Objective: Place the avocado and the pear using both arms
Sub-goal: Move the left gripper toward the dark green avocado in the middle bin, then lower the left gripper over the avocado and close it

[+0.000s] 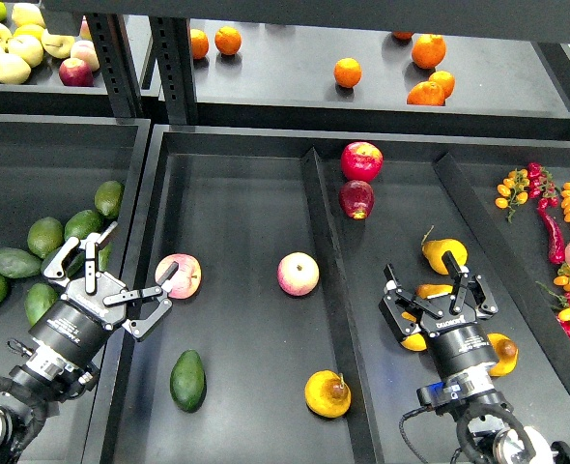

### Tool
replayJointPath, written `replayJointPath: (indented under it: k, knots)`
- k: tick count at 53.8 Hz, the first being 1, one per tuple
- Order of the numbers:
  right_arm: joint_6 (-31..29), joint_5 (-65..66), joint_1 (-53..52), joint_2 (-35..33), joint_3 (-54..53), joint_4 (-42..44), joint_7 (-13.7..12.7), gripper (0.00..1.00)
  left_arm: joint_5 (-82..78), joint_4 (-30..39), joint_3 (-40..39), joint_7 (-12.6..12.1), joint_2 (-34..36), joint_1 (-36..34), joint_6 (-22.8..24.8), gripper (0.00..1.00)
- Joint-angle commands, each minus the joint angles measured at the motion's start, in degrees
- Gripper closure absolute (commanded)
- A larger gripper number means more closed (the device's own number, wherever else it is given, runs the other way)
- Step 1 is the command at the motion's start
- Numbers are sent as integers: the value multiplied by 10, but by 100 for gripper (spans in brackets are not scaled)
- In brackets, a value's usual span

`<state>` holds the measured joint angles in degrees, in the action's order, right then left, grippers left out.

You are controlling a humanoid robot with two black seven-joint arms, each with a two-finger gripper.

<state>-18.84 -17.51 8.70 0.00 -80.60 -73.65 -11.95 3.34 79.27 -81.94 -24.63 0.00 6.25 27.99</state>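
The avocado [187, 380], dark green and teardrop-shaped, lies free on the middle tray's floor [246, 242] near its left wall. The pear [327, 393], plump yellow-orange with a brown spot, sits to its right beside the divider [326, 251]. 2 pink apples [298, 274] lie farther back. The left gripper [121, 275] hovers spread and empty over the tray wall; the right gripper [438, 295] stands spread, empty, among yellow pears [443, 254].
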Motion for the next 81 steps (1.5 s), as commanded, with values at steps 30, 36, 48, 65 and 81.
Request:
replayJointPath:
  k: [30, 36, 48, 65, 81]
  knots:
    - [-9, -1, 16, 0, 1, -4, -4, 0, 1, -10, 13, -2, 0, 9, 0, 0]
    - [-9, -1, 19, 0, 1, -6, -4, 0, 2, -10, 15, -3, 0, 9, 0, 0]
    - [-9, -1, 25, 0, 1, -7, -6, 0, 0, -13, 33, -8, 0, 6, 0, 0]
    - [-9, 0, 25, 0, 3, -8, -8, 0, -21, -28, 64, -34, 16, -23, 0, 0]
    - [29, 0, 11, 0, 6, -8, -1, 0, -134, -20, 184, -34, 192, -148, 0, 0]
